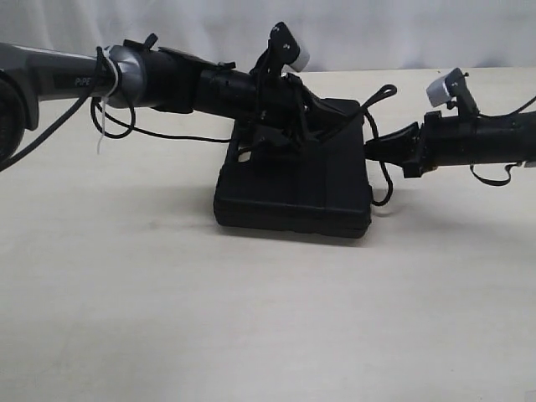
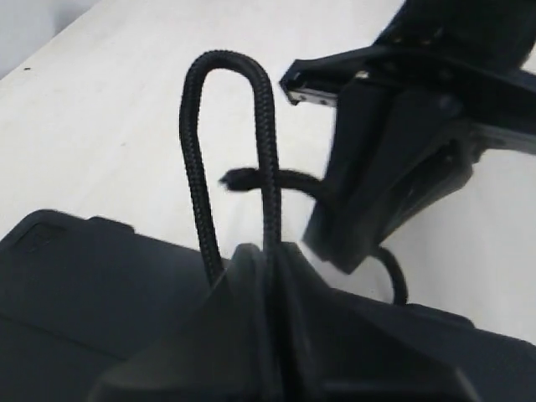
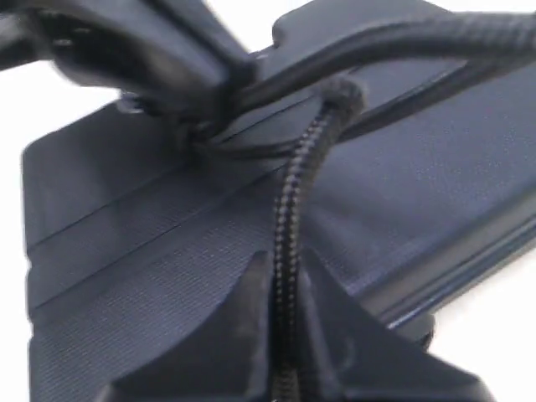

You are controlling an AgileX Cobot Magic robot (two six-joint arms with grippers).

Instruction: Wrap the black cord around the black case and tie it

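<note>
The black case (image 1: pixel 293 197) lies flat in the middle of the table, its ridged lid (image 3: pixel 151 251) up. My left gripper (image 1: pixel 337 114) hovers over the case's far right corner, shut on the black cord (image 2: pixel 270 180). From its jaws the cord stands up in a narrow loop (image 2: pixel 226 59). My right gripper (image 1: pixel 373 152) sits at the case's right edge and is also shut on the black cord (image 3: pixel 289 201), which ends in a short free tip just beyond its jaws. More cord (image 1: pixel 387 180) hangs in a loop beside the case.
Pale tabletop (image 1: pixel 251 318) lies all round the case. Glossy cables (image 1: pixel 142 130) with a white zip tie trail under the left arm. A white backdrop (image 1: pixel 377 33) stands behind the table. In the left wrist view the right gripper (image 2: pixel 394 167) is close ahead.
</note>
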